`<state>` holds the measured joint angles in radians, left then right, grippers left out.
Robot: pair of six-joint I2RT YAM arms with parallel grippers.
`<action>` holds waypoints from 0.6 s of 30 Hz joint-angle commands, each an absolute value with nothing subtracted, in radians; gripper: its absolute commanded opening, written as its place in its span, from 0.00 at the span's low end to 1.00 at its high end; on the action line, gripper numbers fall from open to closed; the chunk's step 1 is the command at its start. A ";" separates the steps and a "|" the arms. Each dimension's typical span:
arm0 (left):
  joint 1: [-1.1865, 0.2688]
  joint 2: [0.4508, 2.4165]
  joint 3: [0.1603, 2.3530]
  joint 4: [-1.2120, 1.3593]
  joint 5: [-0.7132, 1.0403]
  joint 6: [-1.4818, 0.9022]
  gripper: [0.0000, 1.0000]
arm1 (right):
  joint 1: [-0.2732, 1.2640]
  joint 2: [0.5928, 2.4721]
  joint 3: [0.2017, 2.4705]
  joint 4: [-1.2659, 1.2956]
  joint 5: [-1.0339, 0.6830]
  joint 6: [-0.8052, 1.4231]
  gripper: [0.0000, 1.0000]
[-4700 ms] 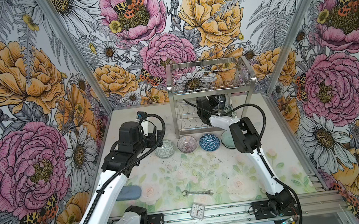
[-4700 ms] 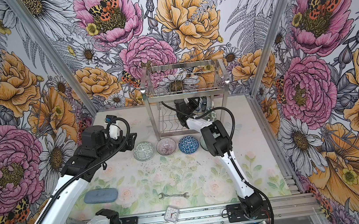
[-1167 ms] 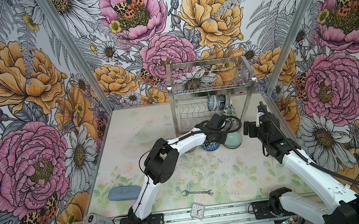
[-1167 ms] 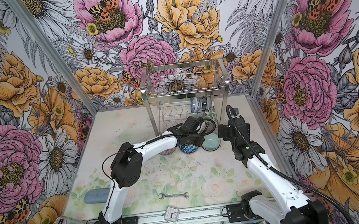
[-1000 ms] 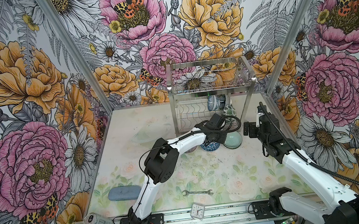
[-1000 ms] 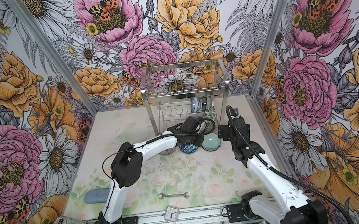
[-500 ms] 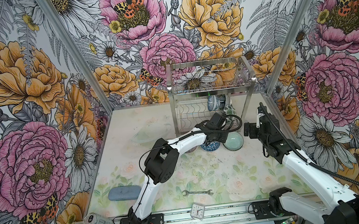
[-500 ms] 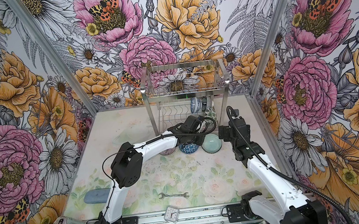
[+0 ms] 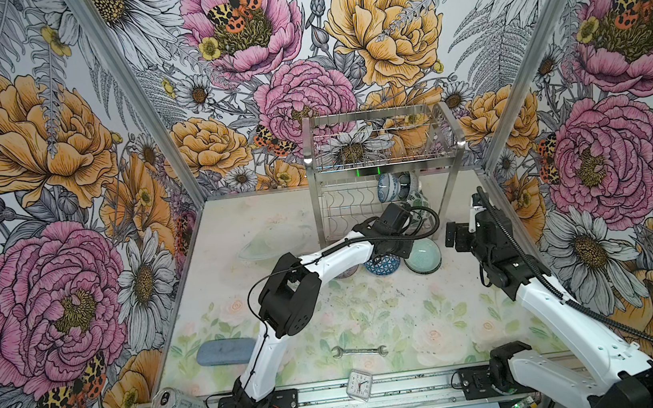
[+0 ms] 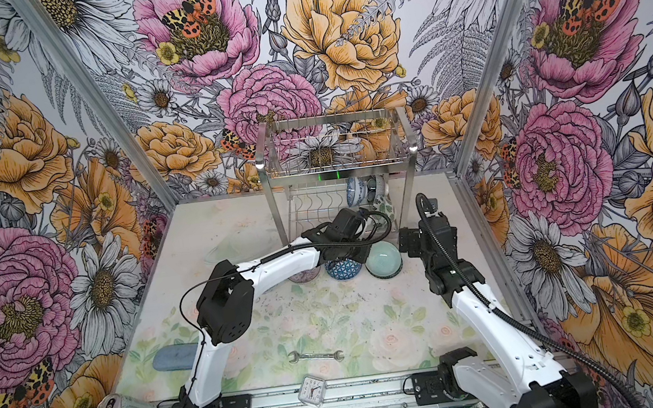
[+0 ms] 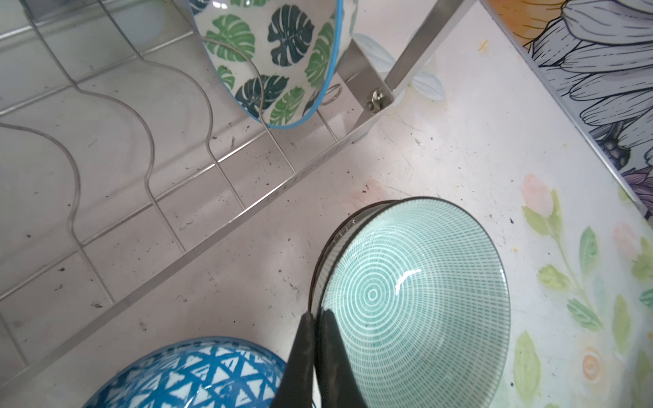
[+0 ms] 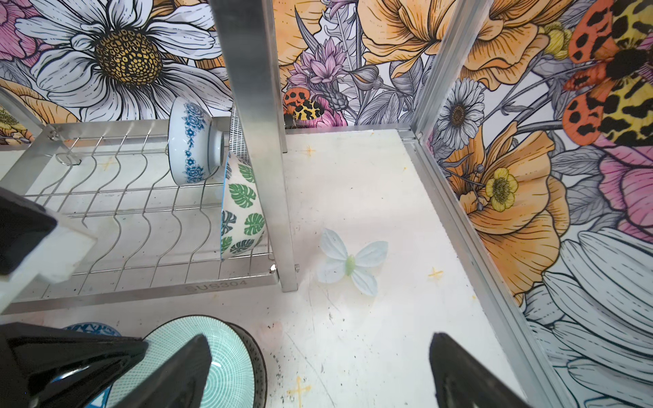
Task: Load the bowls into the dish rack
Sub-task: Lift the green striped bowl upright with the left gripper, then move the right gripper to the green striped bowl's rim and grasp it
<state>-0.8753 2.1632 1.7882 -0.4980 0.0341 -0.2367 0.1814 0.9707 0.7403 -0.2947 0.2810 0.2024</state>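
My left gripper [image 11: 315, 349] is shut on the near rim of a pale teal ringed bowl [image 11: 417, 300], which sits tilted in another bowl in front of the dish rack [image 9: 382, 157]. In both top views the left arm reaches across to that bowl [image 9: 423, 257] [image 10: 384, 263]. A blue triangle-patterned bowl [image 9: 382, 265] stands just left of it, and a reddish bowl [image 9: 345, 272] is half hidden under the arm. In the rack's lower tier a blue floral bowl [image 12: 189, 141] and a green-leaf bowl [image 12: 242, 208] stand on edge. My right gripper [image 12: 318, 353] hangs open and empty right of the teal bowl.
The rack's square front leg [image 12: 261, 141] stands close to both grippers. A wrench [image 9: 358, 351], a small clock [image 9: 360, 383], a can [image 9: 176, 404] and a grey-blue case [image 9: 224, 352] lie near the front edge. The right wall's metal rail [image 12: 459, 212] runs close by.
The left jaws have closed on the teal bowl's rim in the last second. Earlier, the right arm reached into the rack and the left arm stood back at the left.
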 commanded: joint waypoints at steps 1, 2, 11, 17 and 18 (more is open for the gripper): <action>-0.877 2.060 1.787 -0.448 0.009 -0.244 0.00 | 0.173 0.946 0.730 -0.266 0.255 0.219 0.98; -0.877 2.051 1.784 -0.440 0.009 -0.245 0.00 | 0.173 0.943 0.730 -0.266 0.249 0.219 0.98; -0.859 1.945 1.689 -0.346 -0.022 -0.287 0.00 | 0.173 0.909 0.753 -0.272 0.067 0.295 0.98; -0.827 1.837 1.523 -0.223 -0.055 -0.345 0.00 | 0.187 0.936 0.768 -0.225 -0.107 0.410 1.00; -0.824 1.830 1.503 -0.207 -0.056 -0.353 0.00 | 0.194 0.943 0.773 -0.215 -0.121 0.423 1.00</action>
<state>-0.8444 1.8931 1.5391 -0.3443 -0.0227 -0.2996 0.1814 0.9298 0.7395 -0.2787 -0.0120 0.3470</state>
